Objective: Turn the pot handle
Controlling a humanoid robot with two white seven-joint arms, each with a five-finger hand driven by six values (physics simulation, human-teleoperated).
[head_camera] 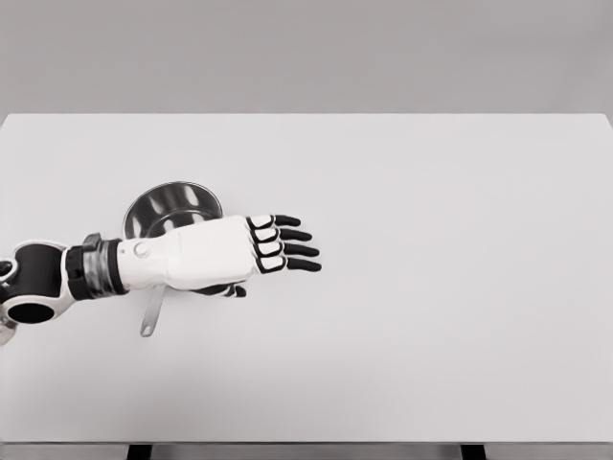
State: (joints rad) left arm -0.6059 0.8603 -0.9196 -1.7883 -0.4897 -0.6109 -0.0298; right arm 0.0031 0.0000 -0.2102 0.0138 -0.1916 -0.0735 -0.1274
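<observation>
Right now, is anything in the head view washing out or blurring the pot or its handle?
Head view: lighting is flat and even; the table is pale with almost no shadows. The pot shows soft reflections inside but no harsh glare. The handle is slightly soft yet readable, its upper part hidden under the left robot hand, whose fingers are extended.

We see flat, even, bright render light, no clear source. The counter [431, 287] reads near-white, almost washed out toward its right edge. Soft faint shadow under the robot hand [230, 251]. Mild gleam inside the pot [172, 209]. Slightly soft focus overall, no edge distortion.
</observation>
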